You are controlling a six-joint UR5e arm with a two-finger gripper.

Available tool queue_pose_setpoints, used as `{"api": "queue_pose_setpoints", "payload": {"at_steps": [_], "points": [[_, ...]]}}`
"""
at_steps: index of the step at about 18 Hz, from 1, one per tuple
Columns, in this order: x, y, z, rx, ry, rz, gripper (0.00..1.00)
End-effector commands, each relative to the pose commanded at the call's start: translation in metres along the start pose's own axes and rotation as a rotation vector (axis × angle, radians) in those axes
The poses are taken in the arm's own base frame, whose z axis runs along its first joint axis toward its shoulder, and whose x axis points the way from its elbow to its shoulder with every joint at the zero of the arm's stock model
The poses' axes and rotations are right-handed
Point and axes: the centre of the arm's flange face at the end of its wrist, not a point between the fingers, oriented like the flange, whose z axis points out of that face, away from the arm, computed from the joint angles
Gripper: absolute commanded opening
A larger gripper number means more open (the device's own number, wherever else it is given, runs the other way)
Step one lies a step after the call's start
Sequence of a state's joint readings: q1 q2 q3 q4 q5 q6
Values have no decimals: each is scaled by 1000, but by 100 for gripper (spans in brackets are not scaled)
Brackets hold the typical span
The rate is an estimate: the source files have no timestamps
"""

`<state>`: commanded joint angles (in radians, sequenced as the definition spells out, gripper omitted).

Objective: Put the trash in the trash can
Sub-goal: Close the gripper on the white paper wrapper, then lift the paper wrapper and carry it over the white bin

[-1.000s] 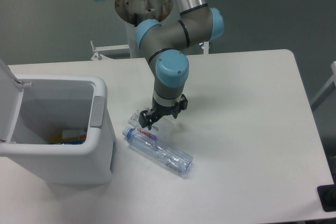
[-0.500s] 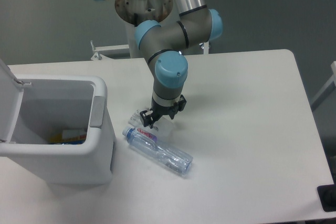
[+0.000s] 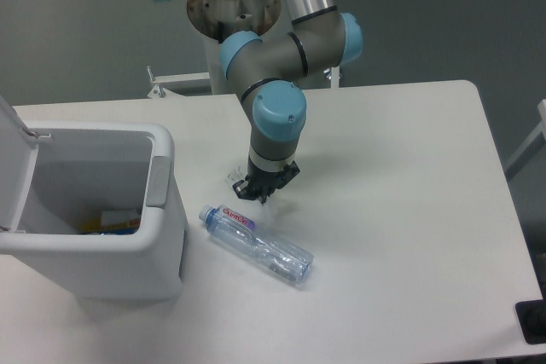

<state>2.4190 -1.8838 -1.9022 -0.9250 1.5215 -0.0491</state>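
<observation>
The small clear blister pack (image 3: 240, 181) sits on the white desk (image 3: 401, 210), pinched in the black pincer (image 3: 256, 193), whose jaws have narrowed onto it since a second ago, when they stood wider. The crushed clear plastic bottle (image 3: 256, 243) lies just in front, its long axis slanting down to the right. The pale grey open-lidded trash can (image 3: 162, 236) stands to the pincer's left in this view.

Plastic things on a matt white table (image 3: 401, 210).
We see a clear, glossy, crumpled bottle (image 3: 257, 245) and a smooth, pale grey bin (image 3: 162, 236).
</observation>
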Motion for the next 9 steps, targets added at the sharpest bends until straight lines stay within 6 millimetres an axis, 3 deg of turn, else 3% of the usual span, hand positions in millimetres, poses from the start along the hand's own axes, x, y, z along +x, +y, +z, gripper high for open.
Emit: {"api": "queue_pose_setpoints", "payload": {"at_steps": [2, 4, 6, 9], "points": [[-20, -10, -26, 50, -28, -14, 6], [-55, -27, -60, 113, -31, -33, 6], [-83, -52, -114, 223, -14, -73, 6], [-98, -82, -181, 361, 72, -118, 6]]}}
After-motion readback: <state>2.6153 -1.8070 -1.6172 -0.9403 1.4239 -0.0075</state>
